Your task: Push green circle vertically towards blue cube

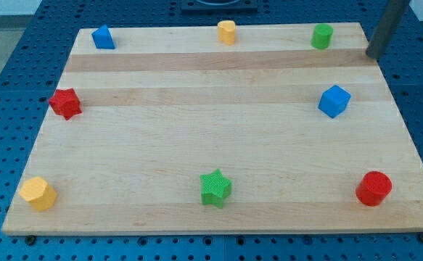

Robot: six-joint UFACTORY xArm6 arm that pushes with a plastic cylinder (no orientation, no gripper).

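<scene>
The green circle (322, 35) stands near the top right edge of the wooden board (218, 138). The blue cube (334, 101) sits below it, toward the view's right side. My tip (373, 55) is at the board's top right edge, to the right of the green circle and apart from it, above and right of the blue cube.
A blue pointed block (103, 37) is at the top left, a yellow block (227, 32) at the top middle, a red star (64, 103) at the left, a yellow hexagon (38, 193) at the bottom left, a green star (215, 188) at the bottom middle, a red circle (374, 188) at the bottom right.
</scene>
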